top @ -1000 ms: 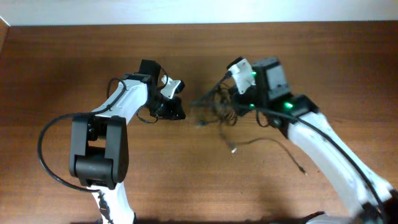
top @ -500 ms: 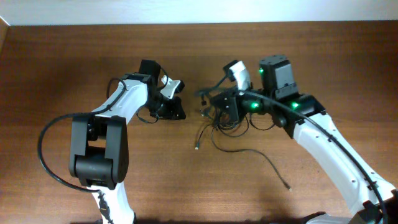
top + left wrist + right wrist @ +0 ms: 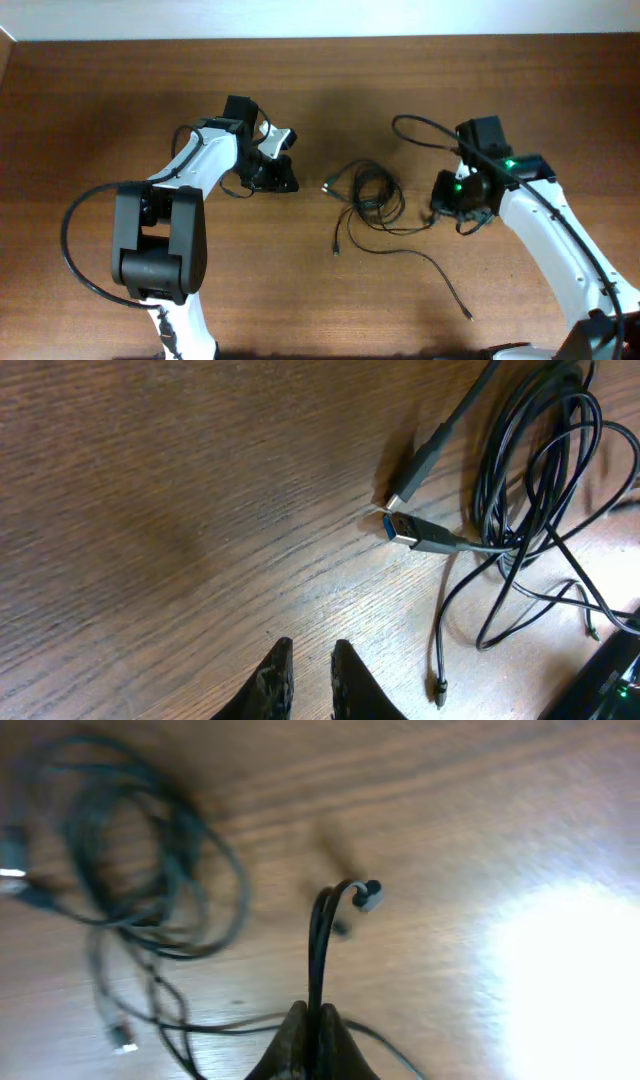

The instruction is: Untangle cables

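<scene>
The cables [image 3: 372,192] lie as a loose bundle on the table [image 3: 120,100], and everything else is placed from that bundle. The right gripper [image 3: 312,1025] has moved off it. A second ago it hung over the bundle's far edge with the cords bunched under it, and half a second ago it was dragging through them. Now it sits to the bundle's right, clear of the loops, with its fingers pressed together on a single thin black cord. That cord rises from the pinch and curls over to a small plug tip [image 3: 368,898].

The right wrist view is blurred, but a strand seems to run from below the pinch back to the bundle, so the cord is probably not yet free.

The pull has opened the knot. The loops have spread flatter and wider, and one long tail [image 3: 468,316] has swung out on the bundle's near right side. A shorter end [image 3: 336,250] points off the bundle's near left.

The left gripper [image 3: 311,665] has not moved. It stays to the bundle's left with its fingers barely parted and nothing between them. Two plugs at the bundle's left edge lie within its reach, one of them with a blue tongue [image 3: 405,528].

The bundle is loosened but not sorted, and the left side needs anchoring before the right arm pulls further.
</scene>
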Robot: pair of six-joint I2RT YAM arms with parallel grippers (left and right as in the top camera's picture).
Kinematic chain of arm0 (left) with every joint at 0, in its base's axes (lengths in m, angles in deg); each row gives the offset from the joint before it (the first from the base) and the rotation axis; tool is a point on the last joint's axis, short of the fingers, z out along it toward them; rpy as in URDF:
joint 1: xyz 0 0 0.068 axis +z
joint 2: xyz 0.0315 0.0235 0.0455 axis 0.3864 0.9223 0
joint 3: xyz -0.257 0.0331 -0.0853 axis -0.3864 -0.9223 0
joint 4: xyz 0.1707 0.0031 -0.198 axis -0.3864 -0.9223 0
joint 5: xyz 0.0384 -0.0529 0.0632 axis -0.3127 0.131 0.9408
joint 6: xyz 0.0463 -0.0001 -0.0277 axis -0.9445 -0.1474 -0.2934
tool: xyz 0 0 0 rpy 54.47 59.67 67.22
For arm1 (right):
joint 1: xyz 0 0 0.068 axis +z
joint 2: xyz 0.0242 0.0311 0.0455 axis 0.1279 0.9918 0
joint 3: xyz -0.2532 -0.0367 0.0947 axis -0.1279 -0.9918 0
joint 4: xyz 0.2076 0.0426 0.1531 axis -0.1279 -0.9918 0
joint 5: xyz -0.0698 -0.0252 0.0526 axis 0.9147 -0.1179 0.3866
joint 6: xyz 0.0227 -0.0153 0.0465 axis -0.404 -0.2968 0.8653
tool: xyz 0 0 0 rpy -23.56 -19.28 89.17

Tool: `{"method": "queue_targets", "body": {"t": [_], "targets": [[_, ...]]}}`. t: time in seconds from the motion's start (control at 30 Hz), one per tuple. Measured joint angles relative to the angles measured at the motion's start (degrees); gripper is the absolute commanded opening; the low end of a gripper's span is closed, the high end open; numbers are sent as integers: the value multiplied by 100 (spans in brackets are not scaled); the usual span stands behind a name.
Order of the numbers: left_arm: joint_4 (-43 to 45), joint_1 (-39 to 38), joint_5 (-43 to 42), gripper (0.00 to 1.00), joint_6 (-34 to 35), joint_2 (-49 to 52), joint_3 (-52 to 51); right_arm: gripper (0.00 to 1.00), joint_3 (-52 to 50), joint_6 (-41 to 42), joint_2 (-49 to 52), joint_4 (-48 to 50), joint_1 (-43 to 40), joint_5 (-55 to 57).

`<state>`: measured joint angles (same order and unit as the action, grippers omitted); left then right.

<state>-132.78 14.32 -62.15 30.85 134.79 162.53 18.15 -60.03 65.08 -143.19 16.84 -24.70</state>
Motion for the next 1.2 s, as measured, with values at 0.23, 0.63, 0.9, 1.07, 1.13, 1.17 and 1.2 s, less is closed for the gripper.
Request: {"method": "queue_targets", "body": {"t": [0.23, 0.63, 0.9, 1.07, 1.13, 1.17, 1.2], "targets": [[0, 0, 0, 15, -2, 0, 0, 71, -208, 11, 149, -2, 0, 501], [24, 0, 0, 15, 0, 0, 0, 43, -258, -774, 481, 1600, 0, -195], [44, 0, 2, 16, -2, 0, 0, 34, -260, -1425, 1781, 2452, 160, -844], [42, 0, 15, 16, 0, 0, 0, 5, -264, -1545, 1939, 2562, 164, -1003], [42, 0, 15, 15, 0, 0, 0, 4, -264, -1569, 1939, 2538, 164, -1012], [42, 0, 17, 15, 0, 0, 2, 4, -264, -1543, 1939, 2514, 164, -1027], [42, 0, 15, 15, 0, 0, 2, 4, -247, -1543, 1939, 2459, 164, -1027]]}}
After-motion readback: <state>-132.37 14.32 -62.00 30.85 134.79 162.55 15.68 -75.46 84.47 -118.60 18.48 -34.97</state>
